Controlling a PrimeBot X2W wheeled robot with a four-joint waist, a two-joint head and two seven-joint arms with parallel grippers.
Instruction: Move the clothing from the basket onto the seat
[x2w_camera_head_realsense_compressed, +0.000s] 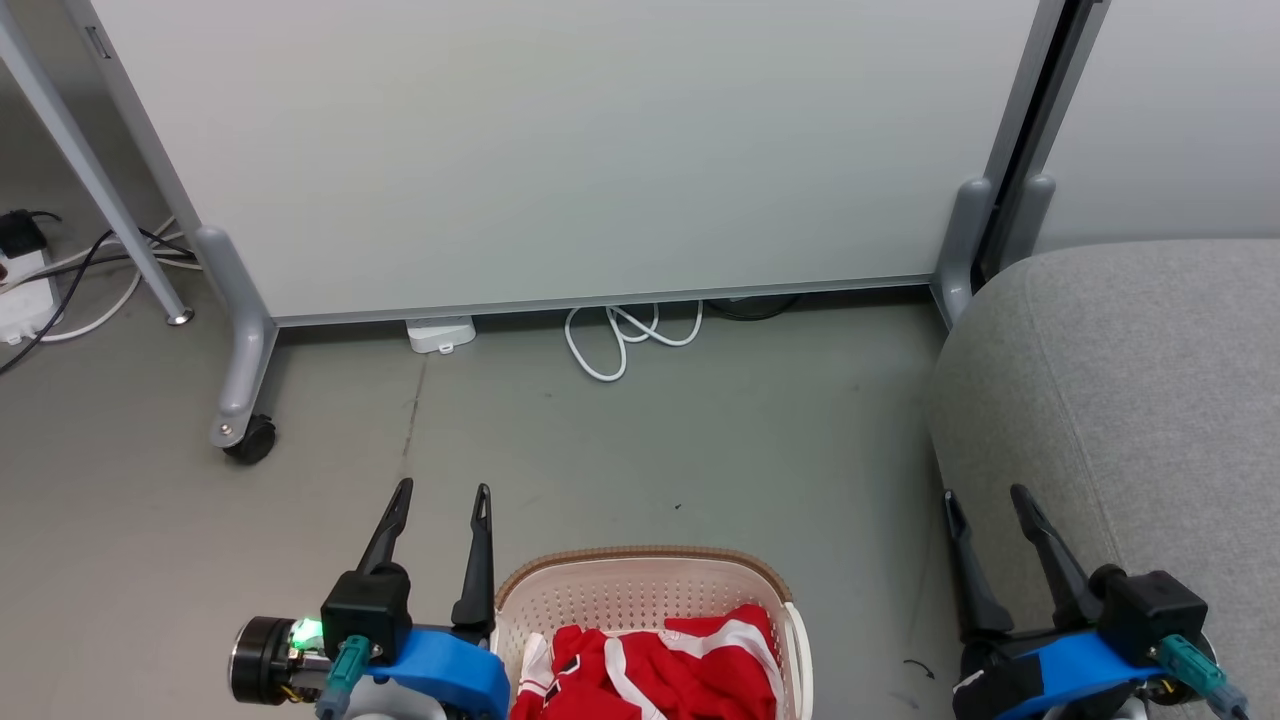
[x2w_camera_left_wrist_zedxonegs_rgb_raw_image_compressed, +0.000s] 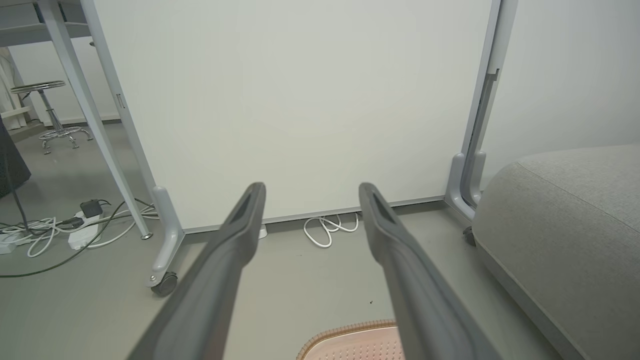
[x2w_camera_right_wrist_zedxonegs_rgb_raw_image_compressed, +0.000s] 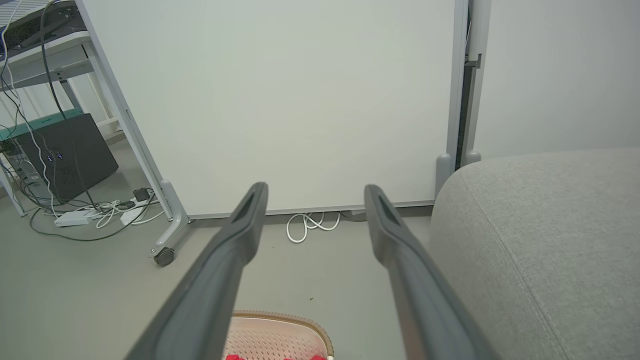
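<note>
Two pincers, both empty with fingers apart: left pincer (x2w_camera_head_realsense_compressed: 444, 488) just beside the basket (x2w_camera_head_realsense_compressed: 640, 553), right pincer (x2w_camera_head_realsense_compressed: 983, 493) at the edge of the seat (x2w_camera_head_realsense_compressed: 1130, 400). The clothing (x2w_camera_head_realsense_compressed: 660, 670) lies in the basket on the floor (x2w_camera_head_realsense_compressed: 700, 440).

Risks: a finger could snag the rim and tip the basket, or a garment could drag and fall short. There is open floor ahead up to the partition (x2w_camera_head_realsense_compressed: 560, 150).

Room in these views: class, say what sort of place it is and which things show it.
Probably an office or lab, not a home: a wheeled partition panel, a power strip and loose cables on the floor, and a computer case by a desk.
</note>
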